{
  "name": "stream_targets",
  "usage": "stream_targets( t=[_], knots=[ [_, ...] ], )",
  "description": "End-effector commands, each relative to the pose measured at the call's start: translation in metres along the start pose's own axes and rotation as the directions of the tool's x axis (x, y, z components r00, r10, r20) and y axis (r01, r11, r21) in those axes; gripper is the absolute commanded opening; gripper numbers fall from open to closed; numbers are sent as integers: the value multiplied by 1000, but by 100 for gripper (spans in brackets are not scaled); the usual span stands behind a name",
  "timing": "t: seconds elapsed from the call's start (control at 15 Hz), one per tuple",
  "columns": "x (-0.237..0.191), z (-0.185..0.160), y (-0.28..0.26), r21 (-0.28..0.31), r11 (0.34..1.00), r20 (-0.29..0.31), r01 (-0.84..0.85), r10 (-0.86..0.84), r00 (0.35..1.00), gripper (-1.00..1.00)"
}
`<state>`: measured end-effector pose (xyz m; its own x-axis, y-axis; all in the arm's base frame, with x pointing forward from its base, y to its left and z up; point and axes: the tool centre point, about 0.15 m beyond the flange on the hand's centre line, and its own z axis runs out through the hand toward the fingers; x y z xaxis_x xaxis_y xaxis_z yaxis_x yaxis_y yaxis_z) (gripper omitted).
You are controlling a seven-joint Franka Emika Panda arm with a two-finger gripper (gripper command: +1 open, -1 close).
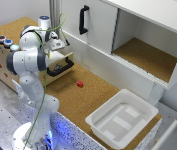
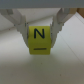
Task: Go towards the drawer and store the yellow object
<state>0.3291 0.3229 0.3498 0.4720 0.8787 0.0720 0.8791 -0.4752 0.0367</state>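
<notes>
In the wrist view my gripper is shut on the yellow object, a small yellow cube with a dark "N" on its face, held between the two pale fingers over a pale surface. In the exterior view my gripper hangs over the drawer, a shallow pale-wood drawer that stands pulled out, with its wide black bar handle facing the cork worktop. The yellow object barely shows in the exterior view; the hand hides most of it.
A small red block lies on the cork worktop. A white plastic tub stands at the exterior view's lower right. A tall white door with a black handle and an open cabinet bay are behind.
</notes>
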Motion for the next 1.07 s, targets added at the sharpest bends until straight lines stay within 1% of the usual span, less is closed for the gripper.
stream_targets(
  t=[0.0,0.13,0.2,0.33,0.47,0.53,0.67,0.73,0.93,1.0],
  knots=[
    [8,7,-17,-63,970,24,-236,237,971,-100],
    [8,17,-11,-43,940,22,-337,338,941,-100],
    [8,19,-6,-39,930,11,-365,366,930,-100],
    [0,18,11,-34,884,-8,-466,466,885,-100],
    [-9,19,22,5,830,-29,-557,557,830,-100],
    [-10,19,25,-12,813,-29,-582,582,813,-100],
    [-14,28,30,-42,758,-8,-651,651,759,-100],
    [-13,31,33,-74,729,-9,-681,682,731,-100],
    [-3,36,41,-120,617,-36,-778,780,625,-100],
    [1,36,43,-114,575,-44,-810,812,583,-100]
  ],
)
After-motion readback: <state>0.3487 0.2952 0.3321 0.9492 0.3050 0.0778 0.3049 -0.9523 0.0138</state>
